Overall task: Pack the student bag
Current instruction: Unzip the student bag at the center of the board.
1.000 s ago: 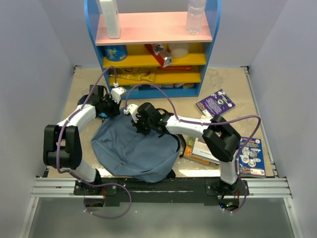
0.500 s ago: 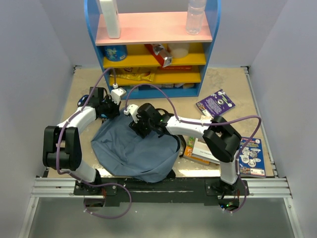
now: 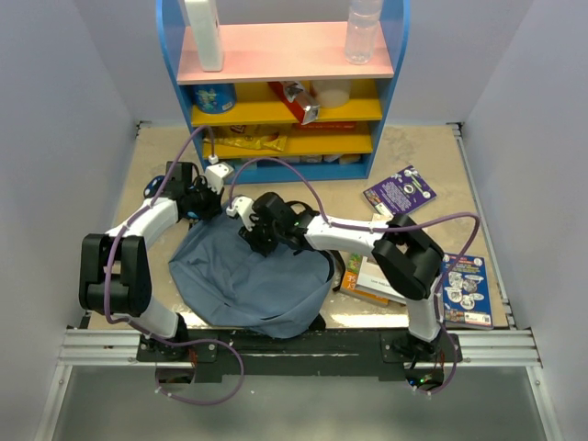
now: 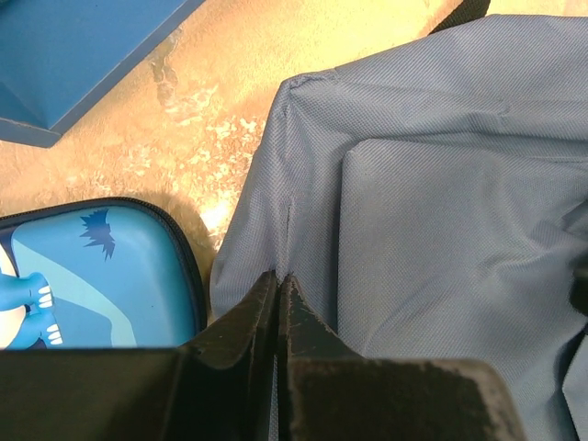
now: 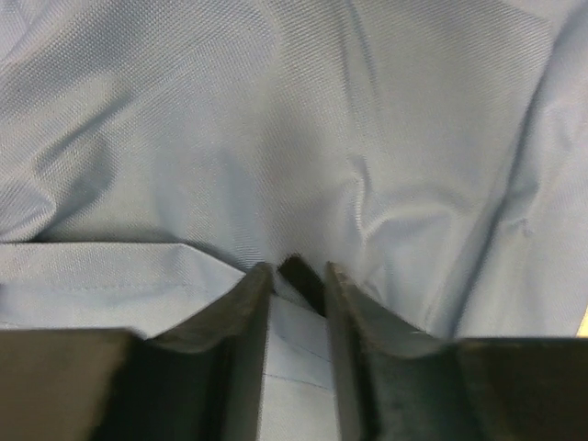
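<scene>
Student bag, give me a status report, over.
Left gripper shut on student bag edge. Right gripper closing on a fold of it. Bag slumped, opening not visible. Blue pouch beside left gripper; books at bag's right.

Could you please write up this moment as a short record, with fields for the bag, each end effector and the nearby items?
student bag: slate-blue, slumped on the table
left end effector: shut, pinching a fold at the bag's edge
right end effector: fingers narrow over the bag's fabric, a small dark piece between them; grip unclear
blue pouch: on the table beside the bag's edge
books: stacked right of the bag
shelf: at the table's far edge
</scene>
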Robot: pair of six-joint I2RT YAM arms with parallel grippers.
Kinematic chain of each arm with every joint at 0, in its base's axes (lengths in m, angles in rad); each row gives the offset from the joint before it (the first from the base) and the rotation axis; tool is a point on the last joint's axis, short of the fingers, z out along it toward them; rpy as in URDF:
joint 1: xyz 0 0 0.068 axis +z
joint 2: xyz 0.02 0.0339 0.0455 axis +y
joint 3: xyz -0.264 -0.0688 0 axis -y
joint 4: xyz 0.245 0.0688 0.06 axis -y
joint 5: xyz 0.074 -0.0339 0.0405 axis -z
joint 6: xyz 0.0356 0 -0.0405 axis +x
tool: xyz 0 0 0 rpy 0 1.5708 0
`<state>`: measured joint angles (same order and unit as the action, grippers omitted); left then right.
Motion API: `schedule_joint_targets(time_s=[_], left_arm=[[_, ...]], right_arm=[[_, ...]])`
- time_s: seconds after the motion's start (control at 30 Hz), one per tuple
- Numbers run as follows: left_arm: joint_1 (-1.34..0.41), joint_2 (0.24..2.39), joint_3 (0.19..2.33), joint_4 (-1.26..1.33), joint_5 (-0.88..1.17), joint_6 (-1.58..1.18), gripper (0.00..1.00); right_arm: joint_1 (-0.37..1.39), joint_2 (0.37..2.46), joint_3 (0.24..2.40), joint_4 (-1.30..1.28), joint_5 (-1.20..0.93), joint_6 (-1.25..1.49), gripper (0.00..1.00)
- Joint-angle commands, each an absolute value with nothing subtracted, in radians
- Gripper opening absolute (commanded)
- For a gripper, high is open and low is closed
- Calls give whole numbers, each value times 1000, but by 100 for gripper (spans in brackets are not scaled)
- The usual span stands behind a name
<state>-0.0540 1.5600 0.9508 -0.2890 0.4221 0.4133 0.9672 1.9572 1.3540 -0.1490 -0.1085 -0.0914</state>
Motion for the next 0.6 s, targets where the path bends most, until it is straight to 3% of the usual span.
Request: schedule_joint_targets(time_s=[0.0,0.07,0.13,0.57], left_arm=[[-60,1536,937,-279,437,387,5],[-60,1528,934,-281,437,388,5],[-60,1520,930,-281,437,388,5],[-60,1505,896,-226,382,275,0]], right_arm=[[971,1990,1400,-153,-106,-91,23],[971,1990,1401,-152,-95,-87,16],[971,1987,1399,-149,-84,-84,0],[1054,1873,1387,-63,-26,-8,0]])
